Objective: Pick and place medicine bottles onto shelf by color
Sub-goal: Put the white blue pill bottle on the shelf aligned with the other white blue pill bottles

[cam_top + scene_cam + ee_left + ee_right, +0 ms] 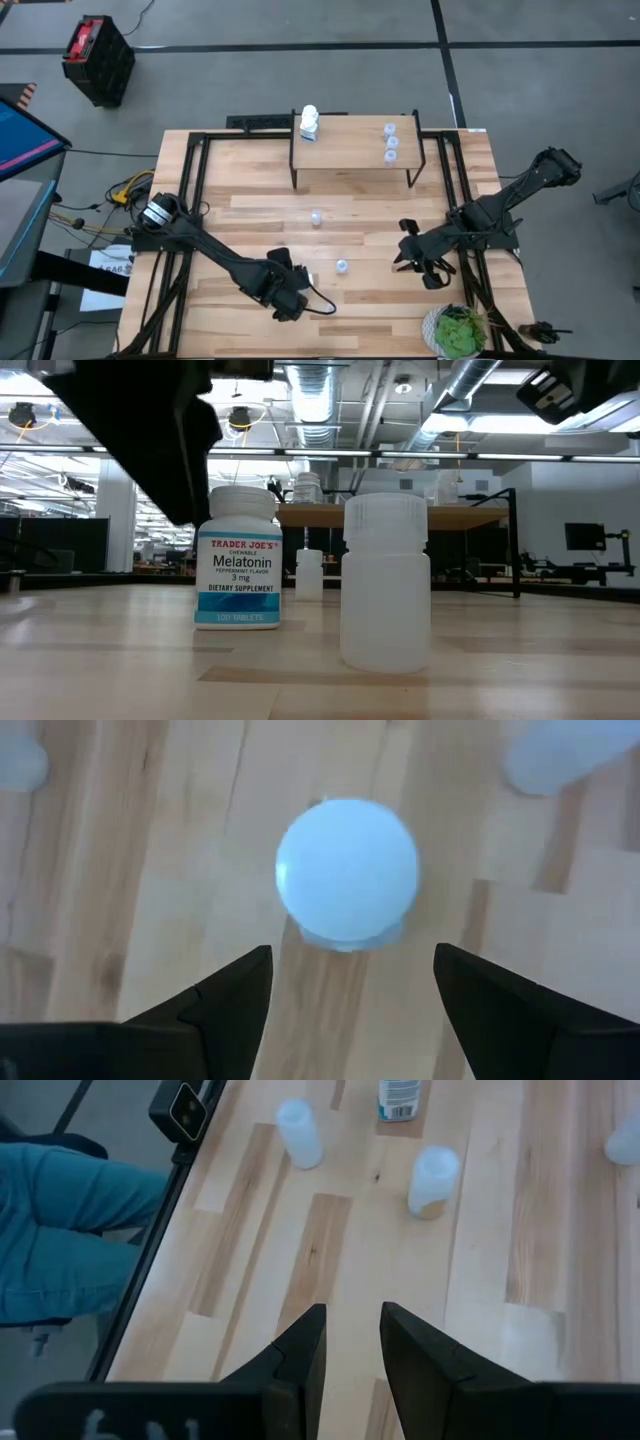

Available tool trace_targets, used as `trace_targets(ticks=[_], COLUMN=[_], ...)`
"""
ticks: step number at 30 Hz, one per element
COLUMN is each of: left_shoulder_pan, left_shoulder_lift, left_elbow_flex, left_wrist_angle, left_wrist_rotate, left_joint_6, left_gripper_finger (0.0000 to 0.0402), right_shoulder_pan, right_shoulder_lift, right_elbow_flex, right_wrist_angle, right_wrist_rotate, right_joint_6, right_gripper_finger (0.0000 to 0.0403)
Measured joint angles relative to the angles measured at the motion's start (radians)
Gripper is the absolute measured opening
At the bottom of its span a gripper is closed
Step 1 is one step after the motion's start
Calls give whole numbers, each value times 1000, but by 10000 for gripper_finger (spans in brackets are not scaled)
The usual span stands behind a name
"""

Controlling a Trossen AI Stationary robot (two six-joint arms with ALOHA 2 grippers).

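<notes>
A white-capped bottle labelled Melatonin [237,560] stands upright on the table near its front edge. My left gripper [350,960] is open right above it [288,272], one finger on either side of the round cap [346,870] without touching. A pale translucent bottle [341,267] stands just right of it, and another [316,217] stands mid-table. The shelf [350,165] at the back carries white bottles [310,122] at its left end and three bluish ones [391,143] at its right. My right gripper [408,252] hangs partly open above the table's right part.
A potted green plant [458,332] stands at the near right corner. One more translucent bottle [300,1130] stands close to the table's black edge rail. A person's leg in blue trousers [60,1230] shows beyond that edge. Bare planks lie between the shelf and the loose bottles.
</notes>
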Motion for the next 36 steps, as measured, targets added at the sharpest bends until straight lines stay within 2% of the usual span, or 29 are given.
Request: trace_targets(ticks=[5, 13, 22, 25, 29, 33, 36], left_shoulder_pan=[5, 20, 47, 52, 53, 74, 110], left_shoulder_lift=[0, 0, 0, 0, 1, -3, -14], left_elbow_flex=[-44, -61, -61, -61, -54, 18, 108], left_wrist_angle=[59, 222, 223, 221, 215, 180, 68], left_wrist_rotate=[-49, -54, -26, 10, 15, 79, 127], left_joint_6=[-13, 82, 96, 96, 136, 276, 406], left_gripper_finger=[264, 264, 262, 243, 192, 141, 140], right_shoulder_pan=[0, 0, 0, 0, 0, -1, -1], right_shoulder_lift=[0, 0, 0, 0, 0, 0, 0], right_elbow_flex=[0, 0, 0, 0, 0, 0, 0], right_wrist_angle=[0, -1, -1, -2, -2, -2, -3], right_wrist_rotate=[1, 1, 2, 2, 3, 3, 3], right_joint_6=[25, 25, 24, 23, 22, 22, 22], right_gripper_finger=[120, 120, 120, 120, 120, 120, 120])
